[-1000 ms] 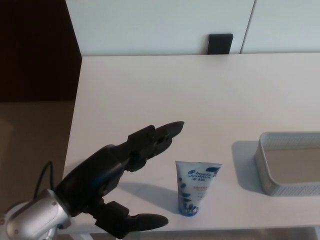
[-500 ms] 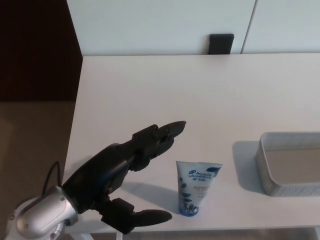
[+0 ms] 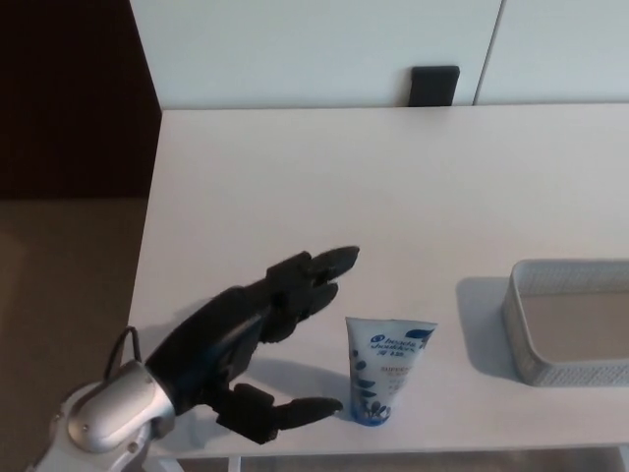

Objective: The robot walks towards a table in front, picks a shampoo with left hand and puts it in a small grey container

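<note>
A blue and white shampoo tube [image 3: 383,367] stands near the front edge of the white table [image 3: 393,187], cap end down. My left hand [image 3: 257,334] hovers just left of it, open, with its two fingers [image 3: 319,270] stretched above the tube's top left and the thumb [image 3: 295,413] reaching toward the cap end. Nothing is held. The small grey container [image 3: 568,320] sits at the right edge of the view, seemingly empty and partly cut off. My right hand does not show.
A black object [image 3: 433,85] stands at the table's far edge against the white wall. Dark floor lies beyond the table's left edge [image 3: 147,211].
My left hand has moved right and closer to the shampoo tube, the thumb tip now almost at its cap end. The tube and container have not moved.
</note>
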